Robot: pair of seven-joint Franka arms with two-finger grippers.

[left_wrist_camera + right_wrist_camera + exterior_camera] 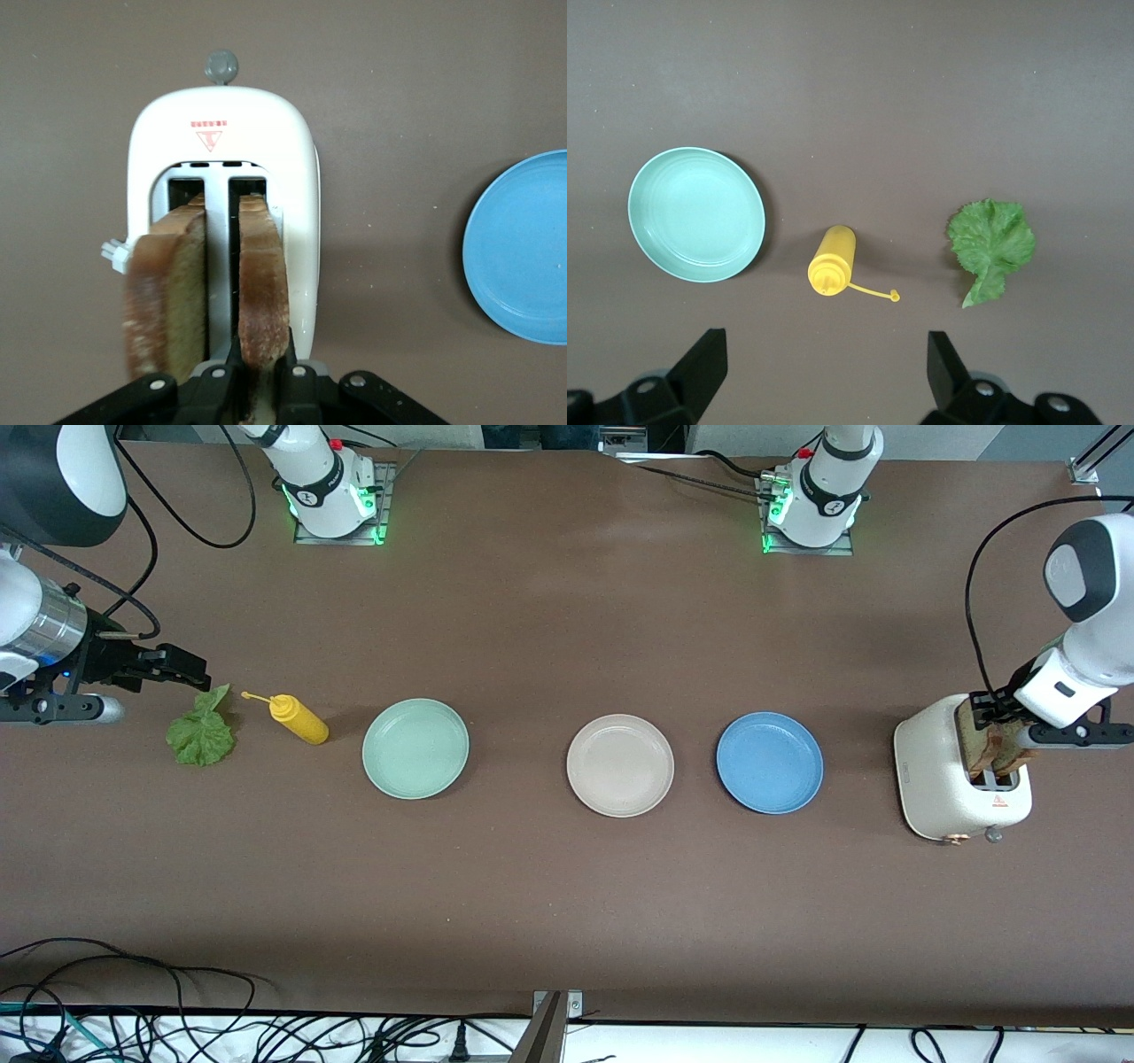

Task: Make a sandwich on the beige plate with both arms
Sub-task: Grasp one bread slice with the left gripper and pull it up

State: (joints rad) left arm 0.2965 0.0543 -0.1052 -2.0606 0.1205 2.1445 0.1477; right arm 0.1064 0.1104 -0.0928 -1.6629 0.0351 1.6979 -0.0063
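Up close, the left gripper [257, 376] has its fingers pinched on one bread slice [263, 283] standing in the toaster [221, 133], seemingly gripped at its upper edge so it can be lifted straight out of the slot, while a second slice [168, 297] stands untouched beside it. Only the front view shows the bare beige plate [620, 765] waiting between the mint plate [415, 747] and blue plate [769, 762]. The right gripper [824, 363] hangs with fingers spread wide over table near the lettuce [990, 243] and mustard bottle [831, 261], probably poised for the leaf.
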